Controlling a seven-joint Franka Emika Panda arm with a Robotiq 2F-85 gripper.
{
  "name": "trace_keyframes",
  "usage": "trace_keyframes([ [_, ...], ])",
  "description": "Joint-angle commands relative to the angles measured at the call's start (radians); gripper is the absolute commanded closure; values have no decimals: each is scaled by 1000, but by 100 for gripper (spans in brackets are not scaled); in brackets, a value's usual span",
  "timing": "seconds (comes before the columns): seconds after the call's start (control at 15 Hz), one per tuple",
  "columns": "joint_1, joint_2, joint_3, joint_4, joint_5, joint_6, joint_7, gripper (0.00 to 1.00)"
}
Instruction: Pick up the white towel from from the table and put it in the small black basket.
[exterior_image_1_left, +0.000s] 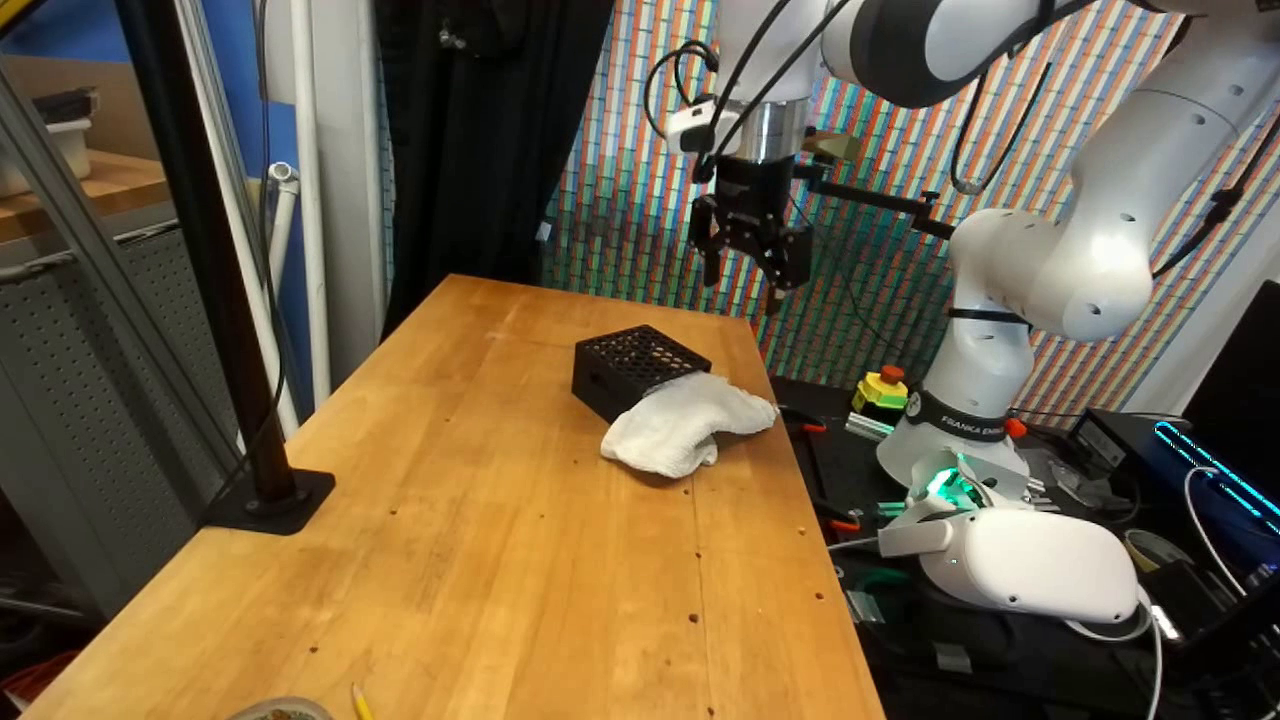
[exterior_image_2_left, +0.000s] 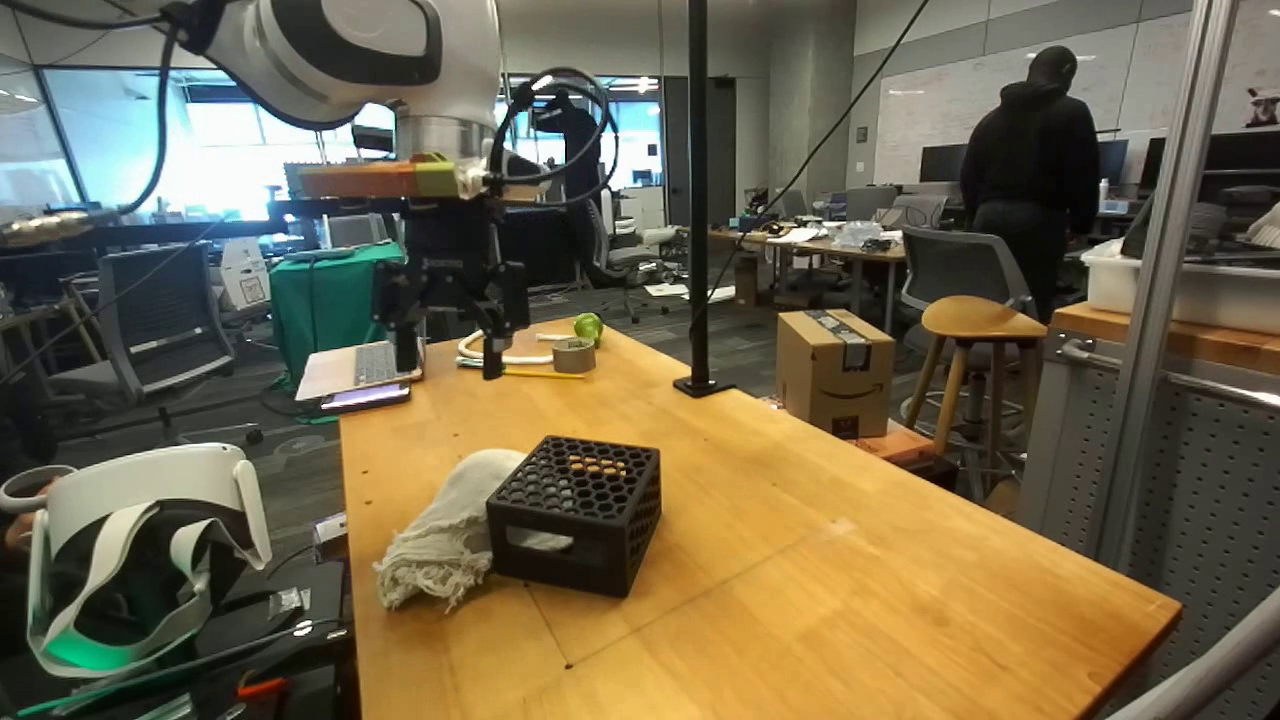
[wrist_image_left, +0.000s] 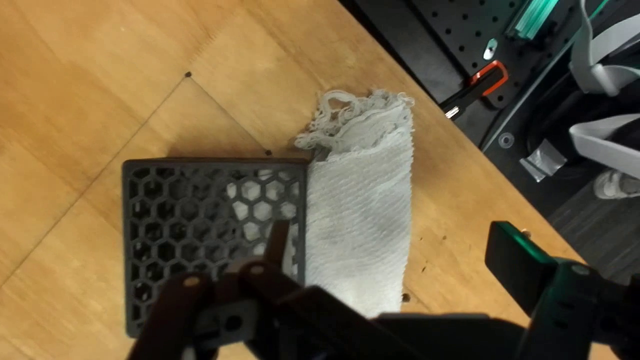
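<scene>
White towel (wrist_image_left: 360, 215) juts from basket (wrist_image_left: 215, 163) at three o'clock, lengthwise twelve-to-six in the wrist view; empty fingers (wrist_image_left: 520, 267) gape well above.

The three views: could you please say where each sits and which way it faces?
In an exterior view: at the end of the light wooden table with the yellow pencil, facing the black fabric curtain; white robot arm, base and black gripper show.
In an exterior view: near the opposite end, facing the pencil and brown cardboard box; gripper and partial arm show.
Wrist view: on the wrist, looking down at perforated black basket and white cloth towel; gripper's fingers show.
Both exterior views share basket and towel.
</scene>
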Motion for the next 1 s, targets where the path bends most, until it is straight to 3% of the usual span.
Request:
trace_keyframes([
  [0.0,53,-65,3,-107,56,13,-38,0],
  [0.4,116,-111,45,-196,53,118,-5,0],
  [0.67,150,-121,109,-259,-6,356,55,0],
  [0.93,121,-67,168,-294,-132,597,171,0],
])
